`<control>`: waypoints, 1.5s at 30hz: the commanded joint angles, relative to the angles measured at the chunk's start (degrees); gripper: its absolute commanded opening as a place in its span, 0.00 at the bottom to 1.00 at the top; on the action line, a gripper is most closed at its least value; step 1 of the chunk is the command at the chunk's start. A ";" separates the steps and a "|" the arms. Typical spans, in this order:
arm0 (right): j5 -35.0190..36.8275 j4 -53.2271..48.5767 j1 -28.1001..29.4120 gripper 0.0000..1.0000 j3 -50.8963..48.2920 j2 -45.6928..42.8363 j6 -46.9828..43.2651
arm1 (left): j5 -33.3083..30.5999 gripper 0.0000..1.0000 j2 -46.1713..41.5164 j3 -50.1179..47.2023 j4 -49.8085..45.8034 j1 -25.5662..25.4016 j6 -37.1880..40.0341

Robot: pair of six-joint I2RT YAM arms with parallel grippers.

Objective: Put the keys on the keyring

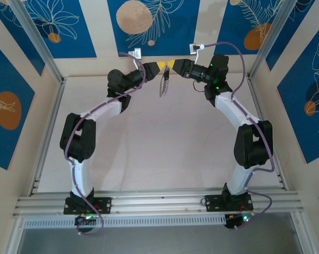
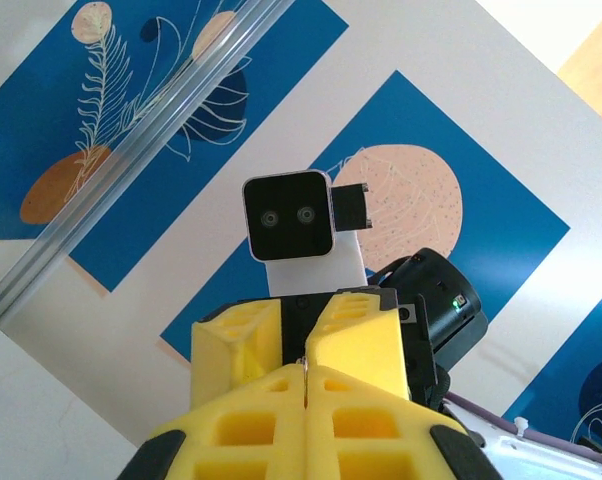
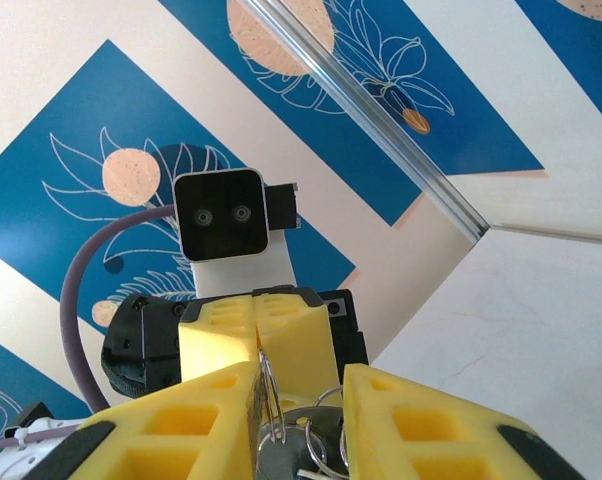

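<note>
High over the far middle of the table my two grippers meet tip to tip. The left gripper is shut on the thin wire of the keyring. The keyring's grey loop hangs below the fingertips. My right gripper stands open around the bunch. Between its yellow fingers lie a silvery key head and small wire rings. The key's lower part is cut off by the frame edge.
The pale table lies far below both grippers. Metal frame posts and blue patterned walls stand close behind. A rail crosses the near edge by the arm bases.
</note>
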 commanded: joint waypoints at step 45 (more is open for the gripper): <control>-7.23 -64.92 -0.92 0.00 19.28 -1.24 -55.92 | 20.89 0.40 -10.00 10.54 -66.27 3.90 58.54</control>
